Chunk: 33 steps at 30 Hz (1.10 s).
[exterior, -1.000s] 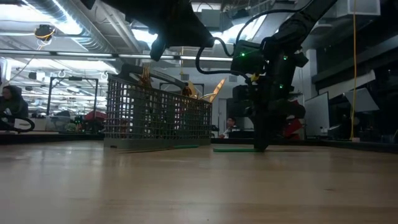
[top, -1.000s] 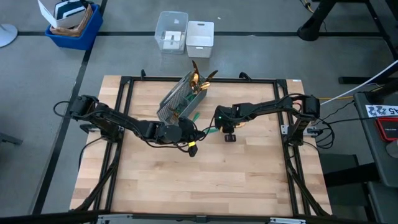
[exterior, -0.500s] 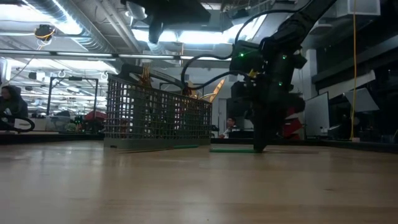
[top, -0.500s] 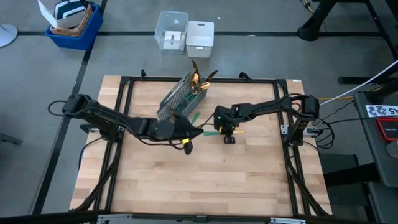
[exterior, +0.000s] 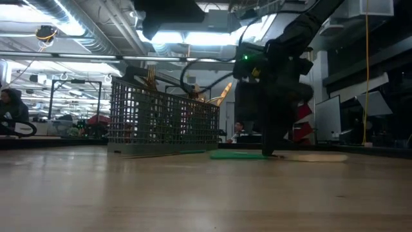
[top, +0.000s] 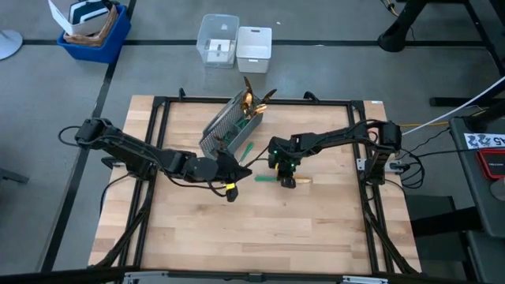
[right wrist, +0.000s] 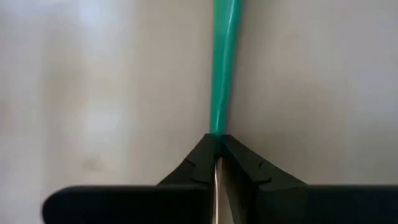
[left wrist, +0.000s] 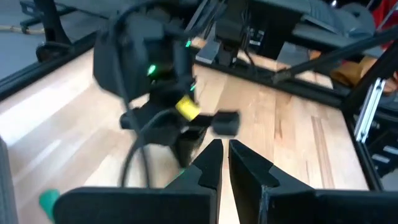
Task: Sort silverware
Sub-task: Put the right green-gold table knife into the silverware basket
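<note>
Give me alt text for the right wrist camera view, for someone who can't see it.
The right end effector is shut on a teal-handled utensil, its slim green handle running straight away from the dark fingertips over the pale wooden table. Nothing else appears in this view.

place: pretty clearly a robotics lab or workshop, not anyone's kitchen

table: pale butcher-block wooden table [top: 260, 229] boxed in by a black metal frame [top: 162, 110], sitting on a grey concrete floor [top: 47, 118]

ceiling: bare silver ducts [exterior: 84, 29] and strip lights [exterior: 193, 38] overhead, very industrial

background: more benches and kit at 9 o'clock in the low view, with a seated person [exterior: 11, 109] at one

clutter: blue plastic bin [top: 91, 31] at 11 o'clock off the table, clear and white plastic containers [top: 235, 43] at 12 o'clock

wiring: loose cables [top: 430, 122] trailing off at 3 o'clock
</note>
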Each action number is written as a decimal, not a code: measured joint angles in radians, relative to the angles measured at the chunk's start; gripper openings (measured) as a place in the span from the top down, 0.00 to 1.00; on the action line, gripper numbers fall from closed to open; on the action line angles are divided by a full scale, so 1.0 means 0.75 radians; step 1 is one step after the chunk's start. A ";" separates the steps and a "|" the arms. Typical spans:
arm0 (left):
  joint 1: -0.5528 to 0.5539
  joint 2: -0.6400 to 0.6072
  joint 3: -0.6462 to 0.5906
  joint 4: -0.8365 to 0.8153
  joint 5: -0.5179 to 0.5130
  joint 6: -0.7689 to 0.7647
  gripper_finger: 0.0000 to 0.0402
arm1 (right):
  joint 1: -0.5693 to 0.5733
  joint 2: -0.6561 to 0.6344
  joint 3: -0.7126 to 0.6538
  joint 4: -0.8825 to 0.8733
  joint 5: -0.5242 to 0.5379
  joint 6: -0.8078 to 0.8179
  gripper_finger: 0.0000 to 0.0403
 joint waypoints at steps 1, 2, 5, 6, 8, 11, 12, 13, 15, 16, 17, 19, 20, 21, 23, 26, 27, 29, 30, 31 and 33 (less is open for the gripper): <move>-0.004 0.000 0.000 -0.016 0.000 -0.009 0.96 | 0.001 0.000 0.012 0.001 -0.029 0.000 0.93; -0.007 0.000 -0.001 -0.025 0.000 -0.014 0.96 | 0.001 -0.001 0.026 0.010 -0.049 -0.001 0.93; -0.018 0.000 0.000 -0.043 0.000 -0.016 0.96 | -0.004 -0.003 0.048 0.014 -0.053 -0.001 0.93; -0.020 0.000 -0.001 -0.046 0.000 -0.016 0.96 | -0.005 -0.003 0.052 0.015 -0.047 -0.001 0.93; -0.025 0.000 -0.001 -0.058 0.000 -0.017 0.96 | -0.003 -0.004 0.061 0.015 -0.047 -0.002 0.93; -0.033 0.000 -0.001 -0.065 0.000 -0.021 0.96 | -0.002 -0.004 0.073 0.017 -0.048 0.023 0.93; -0.033 0.000 -0.001 -0.064 0.000 -0.021 0.96 | -0.002 -0.004 0.077 0.015 -0.051 0.026 0.93; -0.033 0.000 -0.001 -0.063 0.000 -0.017 0.96 | -0.001 -0.005 0.079 0.017 -0.052 0.027 0.93; -0.033 0.000 -0.001 -0.065 0.000 -0.012 0.96 | 0.011 -0.007 0.079 0.018 -0.054 0.027 0.93; -0.033 0.000 -0.001 -0.065 0.000 -0.018 0.96 | 0.014 -0.007 0.079 0.018 -0.051 0.026 0.93; -0.033 0.000 -0.001 -0.064 -0.001 -0.030 0.96 | 0.026 -0.007 0.079 0.018 -0.051 0.026 0.93; -0.032 0.011 -0.001 -0.064 -0.002 -0.052 0.96 | 0.044 -0.009 0.080 0.018 -0.042 0.021 0.93; -0.032 0.018 -0.001 -0.069 -0.001 -0.067 0.96 | 0.057 -0.009 0.081 0.020 -0.029 0.015 0.93; -0.032 0.030 -0.001 -0.071 -0.001 -0.078 0.96 | 0.068 -0.009 0.081 0.021 -0.013 0.012 0.92; -0.032 0.050 -0.001 -0.074 -0.001 -0.098 0.96 | 0.086 -0.009 0.081 0.020 0.011 0.004 0.92; -0.032 0.090 -0.001 -0.074 -0.001 -0.129 0.96 | 0.114 -0.009 0.081 0.018 0.040 -0.032 0.92; -0.032 0.103 -0.001 -0.074 0.000 -0.145 0.96 | 0.125 -0.009 0.081 0.018 0.064 -0.045 0.92; -0.032 0.127 -0.001 -0.072 0.000 -0.180 0.96 | 0.143 -0.009 0.081 0.017 0.121 -0.057 0.89; -0.032 0.136 -0.001 -0.072 0.000 -0.191 0.96 | 0.149 -0.010 0.081 0.017 0.153 -0.058 0.87; -0.033 0.146 -0.001 -0.073 0.002 -0.203 0.96 | 0.155 -0.010 0.081 0.017 0.177 -0.059 0.84; -0.033 0.162 -0.001 -0.068 0.029 -0.222 0.96 | 0.155 -0.011 0.081 0.016 0.204 -0.059 0.78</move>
